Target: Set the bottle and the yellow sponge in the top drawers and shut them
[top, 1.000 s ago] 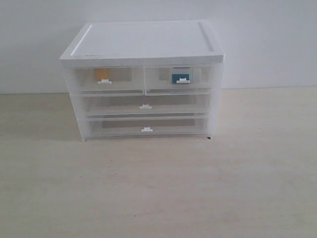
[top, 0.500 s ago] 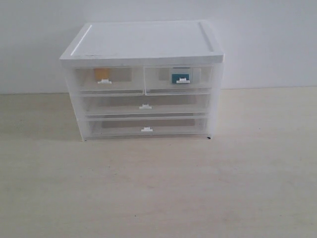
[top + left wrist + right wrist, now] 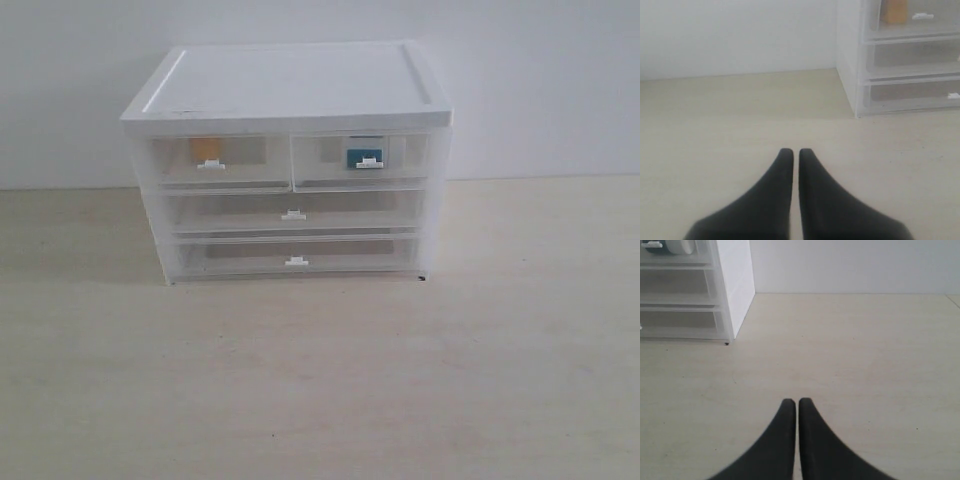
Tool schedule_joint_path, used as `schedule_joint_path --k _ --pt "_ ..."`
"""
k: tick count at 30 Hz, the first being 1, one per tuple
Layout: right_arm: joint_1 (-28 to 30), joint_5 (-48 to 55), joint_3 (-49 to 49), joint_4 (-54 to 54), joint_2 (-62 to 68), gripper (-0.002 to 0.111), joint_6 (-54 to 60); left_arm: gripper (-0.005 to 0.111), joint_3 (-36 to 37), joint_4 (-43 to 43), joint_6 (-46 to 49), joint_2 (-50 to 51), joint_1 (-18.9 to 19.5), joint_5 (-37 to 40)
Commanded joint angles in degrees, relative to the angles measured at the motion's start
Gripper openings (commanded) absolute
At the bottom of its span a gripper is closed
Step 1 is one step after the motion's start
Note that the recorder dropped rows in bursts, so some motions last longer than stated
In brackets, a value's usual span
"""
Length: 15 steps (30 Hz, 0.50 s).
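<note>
Table (image 3: 320, 380) pale | sponge (image 3: 206, 148) in left top drawer (image 3: 250, 158), bottle (image 3: 364, 157) in right top drawer (image 3: 405, 156), both flush | left hand (image 3: 795, 152), right hand (image 3: 797, 402) pinched narrow, empty

We see the yellow sponge (image 3: 894, 11) cut off at the left wrist view's edge. The bottle (image 3: 358, 152) blurs behind its top drawer (image 3: 410, 150).

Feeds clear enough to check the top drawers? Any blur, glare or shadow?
Exterior view: soft but evenly lit, no glare; the yellow sponge and the bottle read as hazy patches through the frosted top drawers. Left wrist view: left hand blurred, dark; sponge cut by the frame edge. Right wrist view: right hand likewise blurred.
</note>
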<state>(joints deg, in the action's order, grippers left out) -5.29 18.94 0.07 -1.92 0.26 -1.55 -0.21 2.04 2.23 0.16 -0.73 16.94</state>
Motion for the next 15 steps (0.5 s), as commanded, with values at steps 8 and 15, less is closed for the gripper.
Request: schedule_joint_path --k 8,15 --pt "0.1 -0.5 -0.1 0.7 -0.3 0.000 3.0 0.004 0.2 -0.1 0.5 -0.2 0.2 0.3" --pt "0.1 -0.5 -0.1 0.7 -0.3 0.000 3.0 0.004 0.2 -0.1 0.5 -0.2 0.2 0.3"
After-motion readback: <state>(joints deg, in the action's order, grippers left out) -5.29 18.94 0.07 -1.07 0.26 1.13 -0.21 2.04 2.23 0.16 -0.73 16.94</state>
